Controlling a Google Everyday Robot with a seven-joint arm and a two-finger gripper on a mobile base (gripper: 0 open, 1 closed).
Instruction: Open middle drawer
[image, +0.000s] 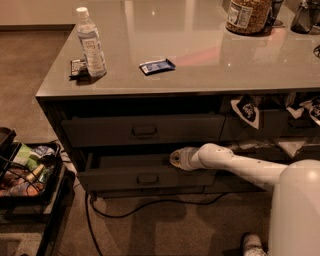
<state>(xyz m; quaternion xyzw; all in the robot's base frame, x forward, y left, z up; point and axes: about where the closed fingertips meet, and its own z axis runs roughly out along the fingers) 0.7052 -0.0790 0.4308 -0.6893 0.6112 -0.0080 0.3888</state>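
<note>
Ahead, through my one camera view, I look down on a glossy grey countertop (210, 65) over dark-grey drawers, on a brown carpeted floor (165, 230). On the counter's left end a clear water bottle (91, 42) stands upright, a small dark object (77, 68) touching its base. A flat blue packet (157, 66) lies near it, and a jar (248, 15) sits at the far right. A black cart of clutter (25, 172) stands on the floor to the left, and a dark cable (150, 207) trails across the carpet.

Below the upper drawer (100, 131), the middle drawer (115, 176) stands partly out, a strip of its grey inside showing. My white arm (250, 167) reaches in from the right. Its gripper (175, 158) sits at the drawer's top edge, just above and right of the small handle (147, 178). Whether the gripper is spread or closed, I cannot tell.
</note>
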